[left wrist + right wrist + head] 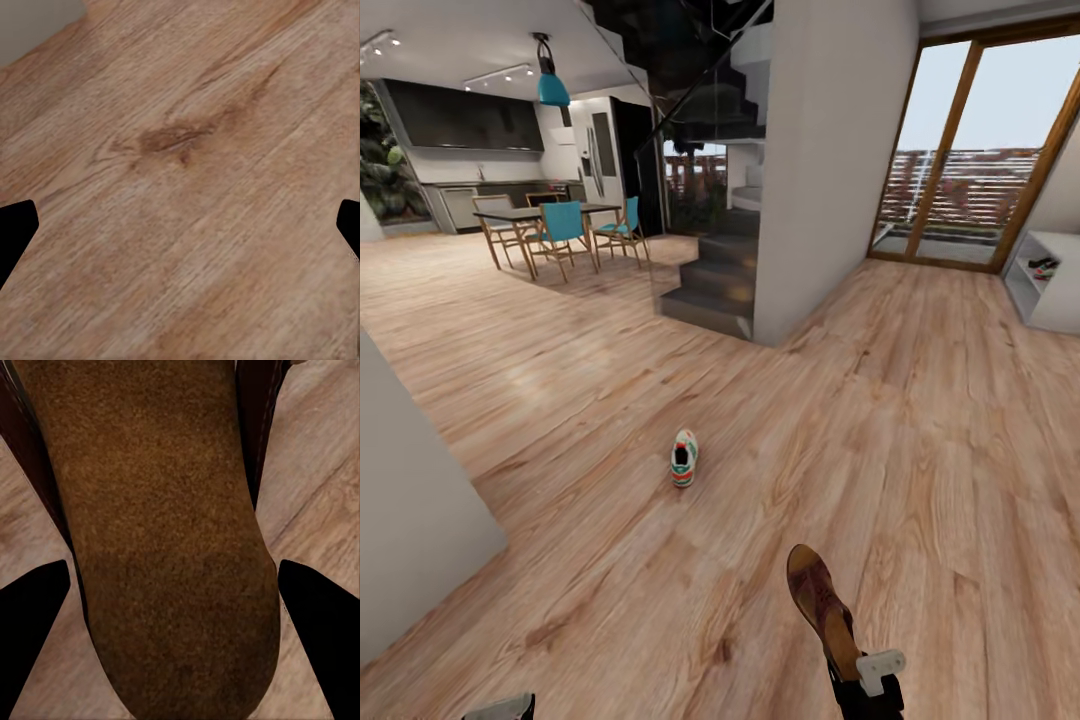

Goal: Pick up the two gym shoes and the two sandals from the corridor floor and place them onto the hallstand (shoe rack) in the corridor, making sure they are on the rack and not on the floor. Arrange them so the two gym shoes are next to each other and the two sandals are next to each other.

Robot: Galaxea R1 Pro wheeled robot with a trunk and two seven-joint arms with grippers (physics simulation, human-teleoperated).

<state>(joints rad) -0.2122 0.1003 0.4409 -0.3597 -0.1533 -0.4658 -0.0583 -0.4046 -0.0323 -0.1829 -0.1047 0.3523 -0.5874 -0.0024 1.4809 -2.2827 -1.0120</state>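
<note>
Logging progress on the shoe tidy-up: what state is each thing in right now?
sandal: gripped by the right end effector, off the floor.
gym shoe: alone on the corridor floor, not yet picked up.
hallstand: something lies on its shelf.
left end effector: open, empty.

The right gripper (860, 668) is seen low in the head view, extended forward and closed on a sandal (820, 605), which is gripped by its heel end. The left gripper (180, 225) is held spread wide, both fingertips (15, 225) apart, nothing between them.
</note>
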